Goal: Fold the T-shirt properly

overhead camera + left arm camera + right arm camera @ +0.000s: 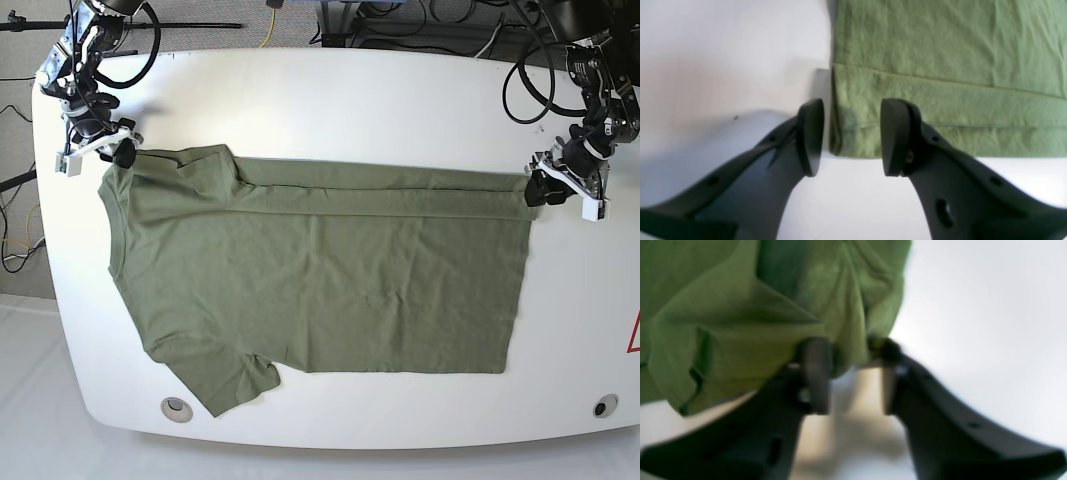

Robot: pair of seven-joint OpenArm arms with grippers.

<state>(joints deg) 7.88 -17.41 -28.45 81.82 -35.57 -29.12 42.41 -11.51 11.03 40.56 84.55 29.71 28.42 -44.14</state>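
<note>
Right claw, at the table's far left corner in the base view, has its jaws set around a bunched corner of the shirt by the shoulder; the blurred wrist view does not show whether they pinch it. Left claw, near the far right edge, hangs with its jaws parted at the hem corner, one pad over bare table, the other over cloth, nothing gripped.

Shirt lies flat across the middle of the white table, its far strip already folded over, one sleeve pointing to the near left corner.

Risk, as a judgement: if only one claw catches cloth, the fold would be dragged crooked; a thin grab could slip from the pads.

Cloth is soft, matte, olive cotton, faintly creased, with stitched hems. Table is smooth and glossy. Pads are hard, black, rounded.
</note>
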